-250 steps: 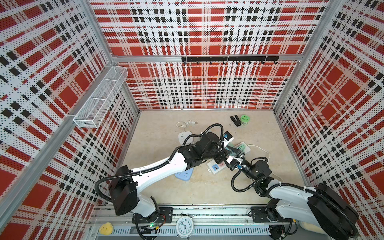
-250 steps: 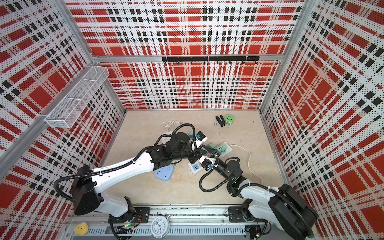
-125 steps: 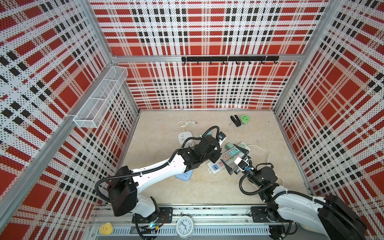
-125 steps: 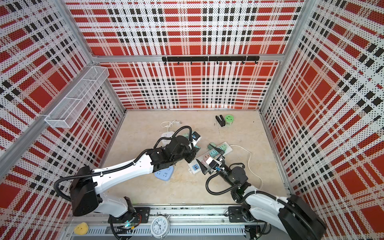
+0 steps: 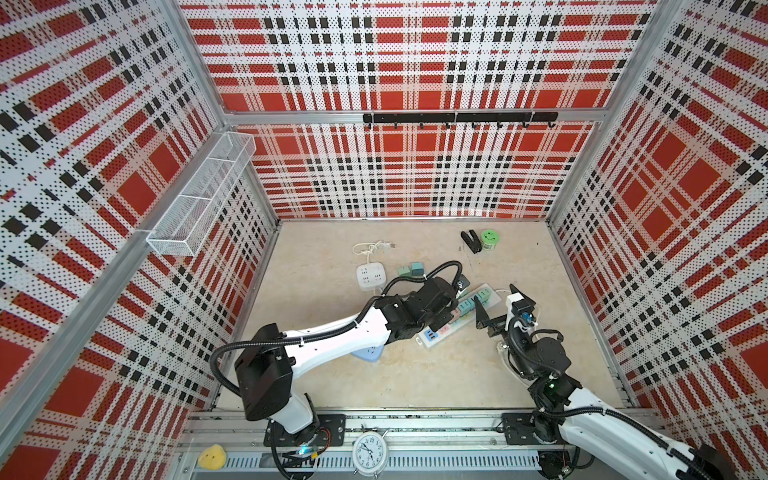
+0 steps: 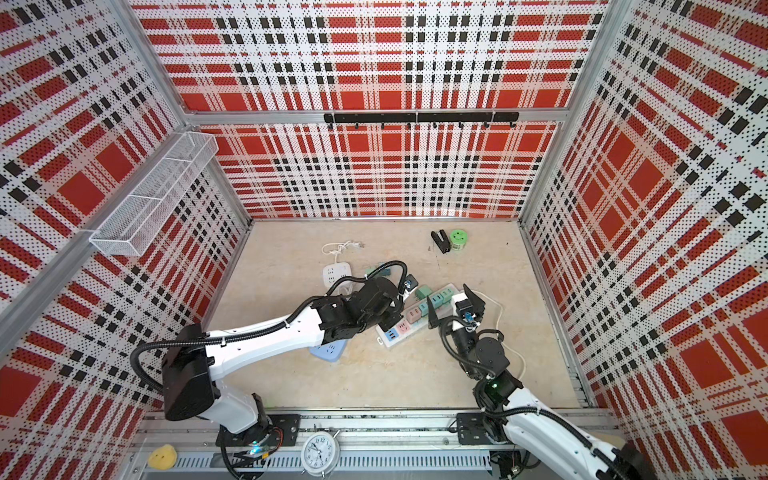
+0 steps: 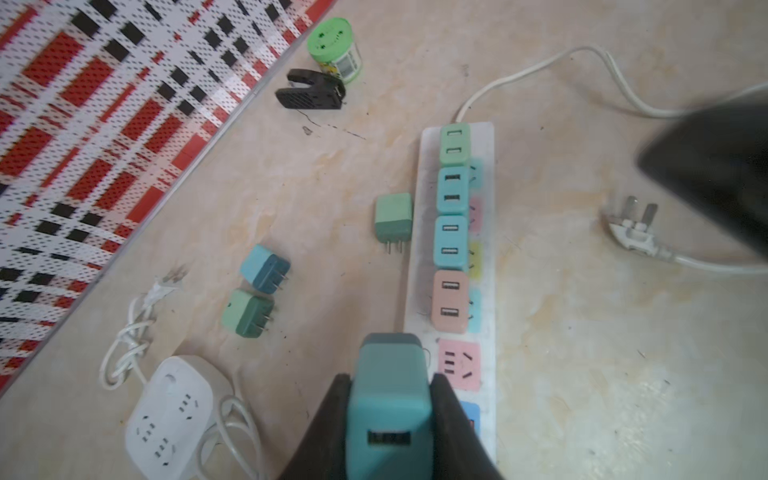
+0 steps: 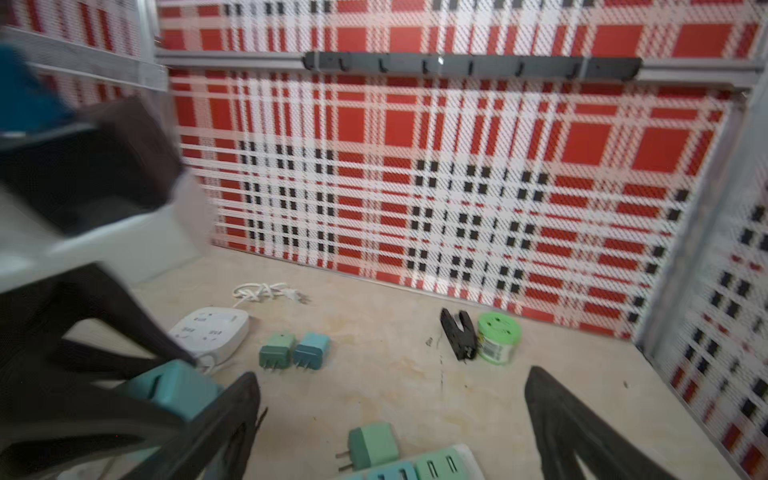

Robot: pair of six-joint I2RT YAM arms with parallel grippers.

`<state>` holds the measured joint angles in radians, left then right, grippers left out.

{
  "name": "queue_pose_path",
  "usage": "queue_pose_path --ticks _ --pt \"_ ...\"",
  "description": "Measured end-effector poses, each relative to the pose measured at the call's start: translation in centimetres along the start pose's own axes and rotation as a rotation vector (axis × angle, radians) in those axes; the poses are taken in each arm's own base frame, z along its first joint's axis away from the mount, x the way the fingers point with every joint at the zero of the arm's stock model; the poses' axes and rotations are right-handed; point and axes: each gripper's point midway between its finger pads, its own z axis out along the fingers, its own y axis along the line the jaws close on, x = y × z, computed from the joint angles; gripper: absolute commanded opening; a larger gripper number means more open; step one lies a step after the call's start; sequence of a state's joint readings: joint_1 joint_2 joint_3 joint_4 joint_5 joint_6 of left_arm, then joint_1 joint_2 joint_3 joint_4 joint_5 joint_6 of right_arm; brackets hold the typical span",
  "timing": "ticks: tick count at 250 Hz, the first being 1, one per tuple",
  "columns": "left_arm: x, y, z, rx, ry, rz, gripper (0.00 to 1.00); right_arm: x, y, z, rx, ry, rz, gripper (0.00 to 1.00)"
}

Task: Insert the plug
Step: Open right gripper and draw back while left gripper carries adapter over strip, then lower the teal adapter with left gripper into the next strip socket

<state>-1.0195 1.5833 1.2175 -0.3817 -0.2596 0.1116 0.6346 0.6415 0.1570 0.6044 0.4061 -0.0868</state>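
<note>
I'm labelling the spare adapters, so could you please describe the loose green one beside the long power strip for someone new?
Find the long white power strip mid-floor, with four USB chargers plugged in a row. Beside that row lies one mint-green USB charger on its side, prongs bare. Unlike the two loose chargers paired near the square white socket block, it lies alone.

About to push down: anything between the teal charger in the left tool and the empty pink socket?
Nothing visible. The teal charger in the left tool is beside the bare pink socket; the open right tool is at the cord end of the power strip.
</note>
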Motion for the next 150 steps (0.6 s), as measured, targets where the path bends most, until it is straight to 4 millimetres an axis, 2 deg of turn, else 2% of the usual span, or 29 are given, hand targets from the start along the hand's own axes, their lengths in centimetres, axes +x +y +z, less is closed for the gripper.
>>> queue_pose_path --ticks 37,63,95,150 --pt "2.9 0.2 2.0 0.067 0.078 -0.020 0.00 0.5 -2.4 0.5 0.119 0.073 0.086 1.00" --pt "4.0 -0.3 3.1 0.121 0.117 -0.027 0.00 2.2 -3.1 0.1 0.154 0.115 0.118 1.00" --pt "4.1 -1.7 3.0 0.176 0.122 -0.013 0.00 4.8 -4.2 -0.6 0.186 0.176 0.145 1.00" --pt "3.9 -3.1 3.1 0.244 0.120 -0.009 0.00 6.7 -6.5 -0.6 0.236 0.219 0.221 1.00"
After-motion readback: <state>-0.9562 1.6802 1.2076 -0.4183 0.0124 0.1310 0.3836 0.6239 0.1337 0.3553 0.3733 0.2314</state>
